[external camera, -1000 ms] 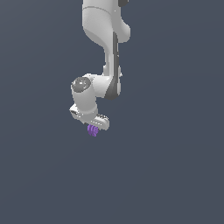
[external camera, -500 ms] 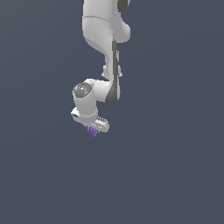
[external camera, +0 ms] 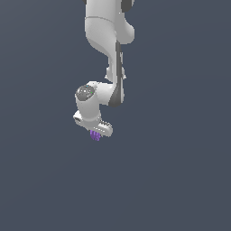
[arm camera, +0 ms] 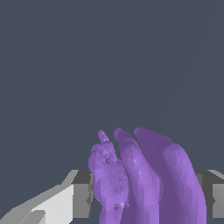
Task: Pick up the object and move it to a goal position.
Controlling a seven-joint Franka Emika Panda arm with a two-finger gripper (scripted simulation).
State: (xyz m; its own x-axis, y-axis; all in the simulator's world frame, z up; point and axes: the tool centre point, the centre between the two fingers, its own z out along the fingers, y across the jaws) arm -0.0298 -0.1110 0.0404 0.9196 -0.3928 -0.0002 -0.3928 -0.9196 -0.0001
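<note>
Where it hangs under the arm | gripper (external camera: 96, 134) clamped on object (external camera: 95, 135) | purple, lumpy, parallel ridged lobes

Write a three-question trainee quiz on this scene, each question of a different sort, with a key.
1. True or false: the purple lump sits at the tool.
2. In the wrist view, the lump's surface shows: A) parallel lobes B) a flat face C) a round hole.
3. Fill in: the arm is coloured ____.

Key: 1 true; 2 A; 3 white.
</note>
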